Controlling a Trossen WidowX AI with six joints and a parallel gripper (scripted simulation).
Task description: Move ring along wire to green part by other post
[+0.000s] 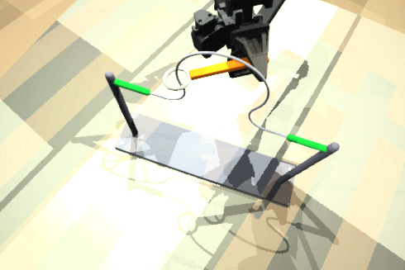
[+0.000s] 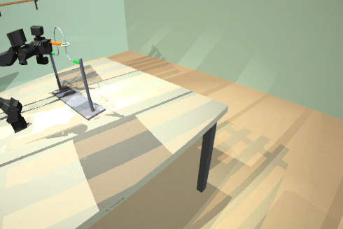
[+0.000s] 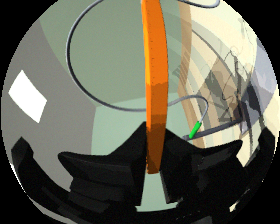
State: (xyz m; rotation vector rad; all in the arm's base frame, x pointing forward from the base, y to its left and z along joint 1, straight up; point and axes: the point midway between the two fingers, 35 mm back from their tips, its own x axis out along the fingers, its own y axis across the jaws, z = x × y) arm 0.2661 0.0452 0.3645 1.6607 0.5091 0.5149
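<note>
Ring (image 1: 164,79) (image 2: 65,46) is seen around the grey wire (image 1: 269,91) (image 2: 57,27) (image 3: 68,50), left of centre from above; orange handle (image 1: 215,68) (image 2: 56,43) (image 3: 156,65) is gripped by the jaws (image 1: 250,69) (image 2: 50,43). Transfer judged under way; next, the bend should be followed without contact.

My orange handle (image 1: 219,68) (image 2: 56,43) (image 3: 157,65): smooth, matt, plastic-looking.
Wire (image 1: 268,91) (image 2: 56,28) (image 3: 68,50), curling over the middle of the top view: thin, smooth, grey, metal-looking, faint sheen. Green sleeves at its ends: even, plastic-looking. Posts: dark, smooth, metal-looking. Base plate (image 1: 186,153) (image 2: 78,103), lower middle: smooth, glossy. My own gripper (image 1: 252,54) (image 2: 47,47) (image 3: 149,125): black, matt, plastic-looking. Floor (image 2: 280,122), lower right of the exterior view: wood-toned, smooth.
</note>
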